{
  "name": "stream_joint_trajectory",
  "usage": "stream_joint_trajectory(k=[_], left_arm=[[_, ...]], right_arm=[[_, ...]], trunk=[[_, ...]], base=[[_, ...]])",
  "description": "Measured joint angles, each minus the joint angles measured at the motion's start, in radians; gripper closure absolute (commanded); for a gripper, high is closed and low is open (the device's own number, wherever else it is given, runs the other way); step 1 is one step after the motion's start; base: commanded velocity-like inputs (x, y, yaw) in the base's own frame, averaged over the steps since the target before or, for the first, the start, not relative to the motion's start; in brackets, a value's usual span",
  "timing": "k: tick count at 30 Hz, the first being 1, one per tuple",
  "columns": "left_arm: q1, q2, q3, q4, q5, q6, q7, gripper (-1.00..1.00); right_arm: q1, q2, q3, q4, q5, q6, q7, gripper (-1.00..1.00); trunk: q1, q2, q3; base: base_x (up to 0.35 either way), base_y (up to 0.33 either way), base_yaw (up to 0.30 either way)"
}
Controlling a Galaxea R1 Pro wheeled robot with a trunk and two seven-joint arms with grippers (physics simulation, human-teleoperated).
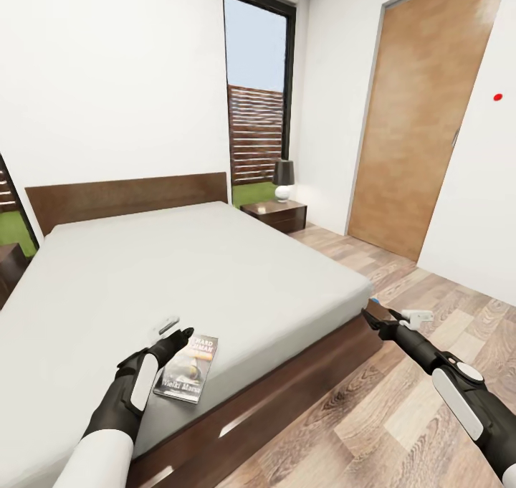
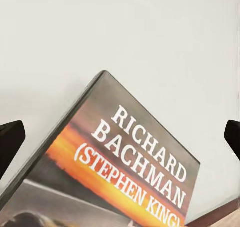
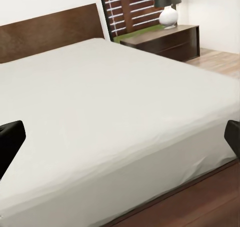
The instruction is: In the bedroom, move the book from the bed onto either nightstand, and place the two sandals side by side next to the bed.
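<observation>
Head view: your left gripper (image 1: 179, 335) hangs over the near edge of the bed (image 1: 215, 273), directly above the book (image 1: 188, 368), which lies flat on the pale mattress close to the foot edge. In the left wrist view the book (image 2: 120, 172) sits between the two dark fingertips (image 2: 10, 142), which stand wide apart and do not touch it: the claw is spread and holds nothing. Your right gripper (image 1: 374, 319) is out past the foot corner of the bed, above the wood floor (image 1: 401, 416); its fingertips (image 3: 9, 142) are likewise spread, with nothing between them. A nightstand (image 1: 274, 214) stands beside the headboard (image 1: 129, 195) on the far side, carrying a lamp (image 1: 284, 180) with a dark shade. A small blue object (image 1: 417, 317) shows near the right gripper; you cannot tell what it is.
</observation>
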Motion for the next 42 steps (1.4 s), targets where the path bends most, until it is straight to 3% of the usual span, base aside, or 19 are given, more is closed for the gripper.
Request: stream_joint_trajectory(k=[19,24,27,28,32,36,41,42], left_arm=[[0.0,0.004,0.003,-0.002,0.002,0.002,-0.001,-1.0],[0.0,0.009,0.004,-0.009,0.005,0.003,-0.029,-1.0],[0.0,0.033,0.009,-0.038,0.005,0.007,-0.114,-1.0],[0.0,0.055,0.011,-0.065,0.004,0.009,-0.165,-1.0],[0.0,0.125,0.015,-0.101,0.011,0.038,-0.259,-1.0],[0.001,0.157,0.016,-0.107,0.039,0.116,-0.376,-1.0],[0.005,0.202,0.016,-0.105,0.053,0.189,-0.592,-1.0],[0.007,0.205,0.016,-0.105,0.054,0.195,-0.61,-1.0]], right_arm=[[0.0,0.0,0.0,0.0,0.0,0.0,0.0,-1.0],[0.0,0.001,0.0,0.001,0.0,0.0,0.0,-1.0],[0.0,0.001,0.0,0.002,0.0,0.0,0.0,-1.0],[0.0,0.001,0.0,0.003,0.0,0.0,0.0,-1.0],[0.0,0.001,0.0,0.005,0.0,0.0,0.0,-1.0],[0.0,0.001,0.0,0.01,-0.001,0.0,0.0,-1.0],[0.0,0.0,-0.001,0.044,-0.003,0.0,0.001,-1.0],[0.0,0.0,-0.001,0.056,-0.003,0.0,0.002,-1.0]], trunk=[[-0.073,0.133,0.06],[-0.073,0.133,0.06],[-0.073,0.133,0.06],[-0.073,0.133,0.06],[-0.073,0.133,0.06],[-0.073,0.133,0.06],[-0.073,0.133,0.06],[-0.073,0.133,0.06]], base=[[0.0,0.0,0.0],[0.0,0.0,0.0],[0.0,0.0,0.0],[0.0,0.0,0.0],[0.0,0.0,0.0],[0.0,0.0,0.0],[0.0,0.0,0.0],[0.0,0.0,0.0]])
